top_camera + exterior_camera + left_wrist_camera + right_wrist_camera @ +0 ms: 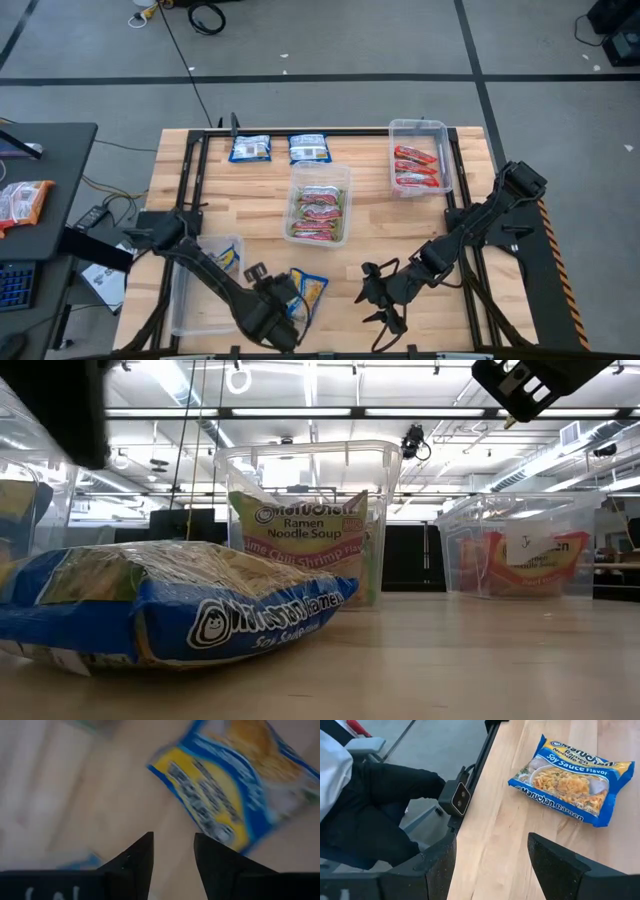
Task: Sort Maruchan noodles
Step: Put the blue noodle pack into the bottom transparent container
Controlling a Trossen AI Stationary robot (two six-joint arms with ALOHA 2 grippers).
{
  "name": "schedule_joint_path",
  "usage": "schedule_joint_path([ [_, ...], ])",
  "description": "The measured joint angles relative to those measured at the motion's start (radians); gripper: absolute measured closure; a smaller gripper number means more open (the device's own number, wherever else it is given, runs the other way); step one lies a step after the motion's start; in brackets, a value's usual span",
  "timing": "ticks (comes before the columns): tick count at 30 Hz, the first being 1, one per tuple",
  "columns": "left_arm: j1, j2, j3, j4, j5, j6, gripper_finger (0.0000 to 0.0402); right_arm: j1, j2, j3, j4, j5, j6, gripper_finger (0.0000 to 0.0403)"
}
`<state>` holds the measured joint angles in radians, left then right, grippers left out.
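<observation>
A blue-and-yellow Maruchan packet (311, 290) lies flat on the wood near the table's near edge, and it also shows close up in the low view (170, 605). My left gripper (288, 304) hovers just left of it, open by a narrow gap (172, 840), with the packet (225, 795) ahead of the fingers. My right gripper (376, 300) is wide open (492, 842) to the packet's right, and the packet (570, 780) lies beyond it. Two more blue packets (250, 148) (310, 148) lie at the far edge.
The clear tub on the left (190, 300) holds a blue packet (228, 258). A middle tub (320, 172) holds green-pink packets, and a far-right tub (420, 126) holds red ones. A person's dark clothing (380, 810) shows beyond the near edge, beside a small camera (460, 797).
</observation>
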<state>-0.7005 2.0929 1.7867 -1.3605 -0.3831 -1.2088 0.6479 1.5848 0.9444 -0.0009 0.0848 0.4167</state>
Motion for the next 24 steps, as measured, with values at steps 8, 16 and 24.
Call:
schedule_joint_path([
  [8,0.028,-0.014,0.0,0.1,0.122,0.069,0.025,0.0,0.0,0.0,-0.001,0.0,0.046,0.0154],
  [16,0.147,-0.014,0.0,0.146,0.227,0.224,0.0195,0.037,0.0,0.0,-0.001,0.003,0.112,0.0154],
  [24,0.252,-0.015,-0.044,0.209,0.364,0.277,0.016,0.109,0.0,0.0,-0.002,0.059,0.116,0.0154],
])
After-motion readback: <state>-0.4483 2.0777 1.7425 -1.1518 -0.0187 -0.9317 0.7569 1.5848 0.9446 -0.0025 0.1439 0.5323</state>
